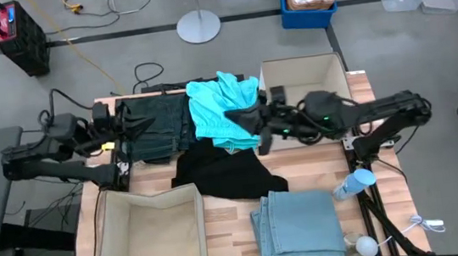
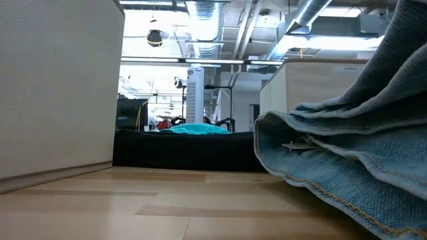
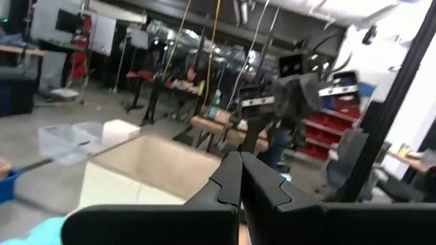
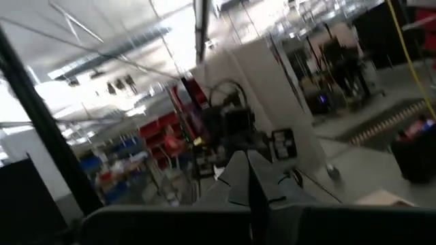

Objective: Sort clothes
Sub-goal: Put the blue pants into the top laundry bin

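While both jaws sit closed and empty, turquoise garment [image 1: 214, 108] half hidden under right gripper [image 1: 245, 119].

Two beige bins [image 1: 149, 239] [image 1: 302, 76]; bottle [image 1: 353, 185], perhaps ball [image 1: 366, 246].

Far table edge, left to right — jeans [image 1: 154, 126], turquoise garment [image 1: 220, 110], bin [image 1: 305, 77]. Dark garment [image 1: 225, 173] lies mid-table, just before the turquoise garment. Near edge — second bin [image 1: 149, 236] left, folded garment [image 1: 299, 227] right.
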Tool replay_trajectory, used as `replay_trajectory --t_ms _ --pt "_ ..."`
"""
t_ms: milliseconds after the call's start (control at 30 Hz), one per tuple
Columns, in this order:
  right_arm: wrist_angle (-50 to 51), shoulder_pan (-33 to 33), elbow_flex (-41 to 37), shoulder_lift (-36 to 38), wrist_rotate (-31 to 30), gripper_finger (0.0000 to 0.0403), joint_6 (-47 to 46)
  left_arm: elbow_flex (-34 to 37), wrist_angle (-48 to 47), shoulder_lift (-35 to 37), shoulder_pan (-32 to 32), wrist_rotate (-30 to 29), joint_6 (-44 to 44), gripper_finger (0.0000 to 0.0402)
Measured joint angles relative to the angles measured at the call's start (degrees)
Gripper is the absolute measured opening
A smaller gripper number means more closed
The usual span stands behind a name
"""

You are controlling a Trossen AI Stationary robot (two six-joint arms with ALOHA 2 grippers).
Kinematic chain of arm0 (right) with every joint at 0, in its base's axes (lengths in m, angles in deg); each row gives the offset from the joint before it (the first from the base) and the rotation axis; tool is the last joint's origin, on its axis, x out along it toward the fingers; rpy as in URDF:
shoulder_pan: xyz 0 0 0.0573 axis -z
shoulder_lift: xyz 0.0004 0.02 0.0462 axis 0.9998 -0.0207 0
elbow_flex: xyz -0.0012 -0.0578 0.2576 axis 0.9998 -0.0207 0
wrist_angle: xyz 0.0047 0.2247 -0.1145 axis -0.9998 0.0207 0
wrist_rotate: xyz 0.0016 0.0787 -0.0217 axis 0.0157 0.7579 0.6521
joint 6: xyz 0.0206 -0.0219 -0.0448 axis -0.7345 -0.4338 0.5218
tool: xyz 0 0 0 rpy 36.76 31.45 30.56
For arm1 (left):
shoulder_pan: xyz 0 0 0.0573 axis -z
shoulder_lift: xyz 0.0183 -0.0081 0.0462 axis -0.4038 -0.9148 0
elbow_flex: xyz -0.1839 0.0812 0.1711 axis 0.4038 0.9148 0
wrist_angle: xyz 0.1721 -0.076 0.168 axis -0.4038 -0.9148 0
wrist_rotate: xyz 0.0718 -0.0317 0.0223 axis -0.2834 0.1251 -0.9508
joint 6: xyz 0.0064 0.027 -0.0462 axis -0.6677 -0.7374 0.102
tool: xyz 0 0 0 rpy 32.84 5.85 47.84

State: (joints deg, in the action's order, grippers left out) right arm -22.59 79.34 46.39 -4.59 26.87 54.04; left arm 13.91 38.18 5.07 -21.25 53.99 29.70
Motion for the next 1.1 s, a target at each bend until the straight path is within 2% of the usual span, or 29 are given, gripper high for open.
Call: replay_trajectory --t_ms 100,200,467,600,733,933,1100 --pt "7.40 -0.89 5.52 -3.52 0.04 0.0011 -0.66 -0.21 -4.29 0.04 -0.22 0.01 0.00 0.0000" --pt "16.99 -2.71 10.50 -6.56 0.20 0.0035 -0.91 -0.21 -8.97 0.04 -0.20 0.01 0.00 0.0000" --pt "44.42 -8.28 20.09 -12.10 1.22 0.0139 -7.96 -0.19 -13.29 -1.17 -0.15 0.24 4.90 0.0000" --pt "57.78 -11.94 20.95 -12.12 2.33 0.0201 -13.54 -0.18 -13.18 -2.11 -0.15 0.30 6.48 0.0000" --pt "69.91 -16.68 20.95 -12.17 2.40 0.0245 -18.17 -0.17 -11.81 -3.84 -0.15 0.32 6.83 0.0000" --pt "80.59 -23.47 20.30 -13.37 2.54 0.0260 -21.29 -0.15 -10.26 -7.22 -0.15 -0.12 6.86 0.0000" --pt "84.83 -26.26 20.34 -16.88 3.34 0.0260 -21.76 -0.10 -8.15 -9.79 -0.11 -0.28 6.90 0.0000"
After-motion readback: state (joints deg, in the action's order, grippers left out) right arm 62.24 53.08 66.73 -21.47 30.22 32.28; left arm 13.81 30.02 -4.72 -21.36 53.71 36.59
